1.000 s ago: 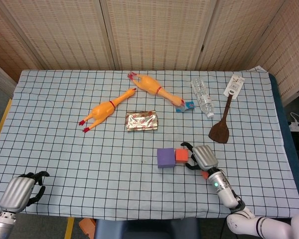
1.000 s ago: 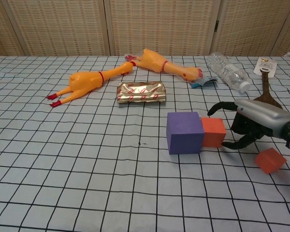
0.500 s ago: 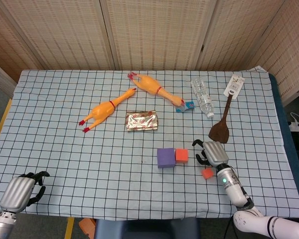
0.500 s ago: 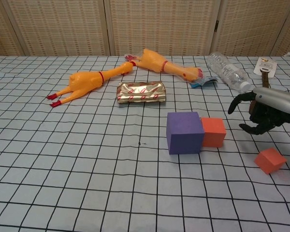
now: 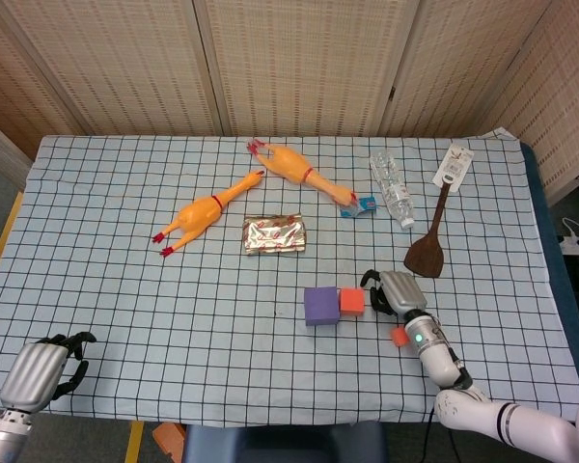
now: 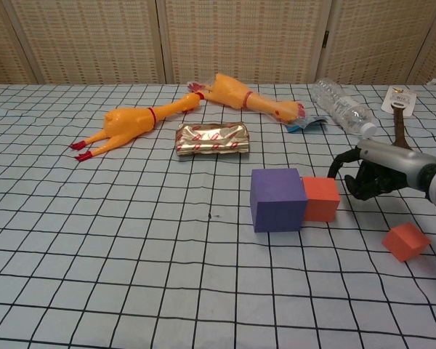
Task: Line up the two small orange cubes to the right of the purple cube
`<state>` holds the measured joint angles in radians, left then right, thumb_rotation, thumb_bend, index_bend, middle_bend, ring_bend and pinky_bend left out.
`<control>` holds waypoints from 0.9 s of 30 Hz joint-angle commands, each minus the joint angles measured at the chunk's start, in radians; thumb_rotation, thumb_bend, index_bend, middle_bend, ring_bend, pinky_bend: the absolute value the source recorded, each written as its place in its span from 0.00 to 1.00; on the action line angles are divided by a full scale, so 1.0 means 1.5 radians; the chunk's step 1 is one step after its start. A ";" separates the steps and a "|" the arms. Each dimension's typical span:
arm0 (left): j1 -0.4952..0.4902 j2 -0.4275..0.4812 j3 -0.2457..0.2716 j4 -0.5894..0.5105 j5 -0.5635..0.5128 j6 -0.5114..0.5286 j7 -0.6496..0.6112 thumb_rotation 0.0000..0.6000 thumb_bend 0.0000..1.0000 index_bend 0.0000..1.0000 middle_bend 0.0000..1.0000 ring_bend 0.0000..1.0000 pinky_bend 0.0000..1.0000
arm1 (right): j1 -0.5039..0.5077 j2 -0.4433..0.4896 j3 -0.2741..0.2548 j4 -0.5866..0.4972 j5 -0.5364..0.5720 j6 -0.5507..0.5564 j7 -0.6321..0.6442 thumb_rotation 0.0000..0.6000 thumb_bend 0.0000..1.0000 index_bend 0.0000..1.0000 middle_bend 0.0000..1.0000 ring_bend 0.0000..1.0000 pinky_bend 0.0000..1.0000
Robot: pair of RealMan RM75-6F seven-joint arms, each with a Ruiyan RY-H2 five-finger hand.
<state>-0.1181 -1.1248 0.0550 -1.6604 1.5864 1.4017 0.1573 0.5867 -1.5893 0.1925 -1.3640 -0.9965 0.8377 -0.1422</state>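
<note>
The purple cube (image 5: 320, 305) (image 6: 277, 198) sits on the checked cloth with one small orange cube (image 5: 352, 301) (image 6: 321, 198) touching its right side. The second orange cube (image 5: 400, 337) (image 6: 406, 241) lies tilted, apart, further right and nearer the front edge. My right hand (image 5: 396, 292) (image 6: 374, 171) hovers just right of the first orange cube, with its fingers loosely bent and nothing in them. It touches neither cube. My left hand (image 5: 43, 371) rests at the front left corner, empty, and shows only in the head view.
Behind the cubes lie a foil packet (image 6: 211, 139), two rubber chickens (image 6: 131, 123) (image 6: 243, 97), a plastic bottle (image 6: 341, 109) and a brown spatula (image 5: 429, 246). The spatula is close behind my right hand.
My right hand was open around the orange cube beside the purple one and drew away to the right. It then came part of the way back. Neither orange cube moved.
</note>
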 commanded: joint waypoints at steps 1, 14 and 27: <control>0.000 0.000 0.000 0.000 0.000 0.000 -0.001 1.00 0.45 0.37 0.54 0.47 0.56 | 0.007 -0.012 0.001 0.017 -0.002 -0.013 0.017 1.00 0.67 0.40 1.00 0.87 1.00; 0.001 0.000 0.000 0.000 0.001 0.002 0.000 1.00 0.45 0.37 0.55 0.49 0.56 | 0.020 -0.036 -0.005 0.060 -0.058 -0.050 0.100 1.00 0.68 0.36 1.00 0.87 1.00; 0.001 0.000 0.000 0.000 0.001 0.002 0.001 1.00 0.45 0.37 0.55 0.50 0.56 | 0.013 -0.035 -0.025 0.067 -0.132 -0.043 0.179 1.00 0.68 0.36 1.00 0.87 1.00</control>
<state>-0.1168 -1.1245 0.0547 -1.6601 1.5877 1.4050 0.1583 0.6063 -1.6417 0.1570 -1.2636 -1.1919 0.7731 0.1242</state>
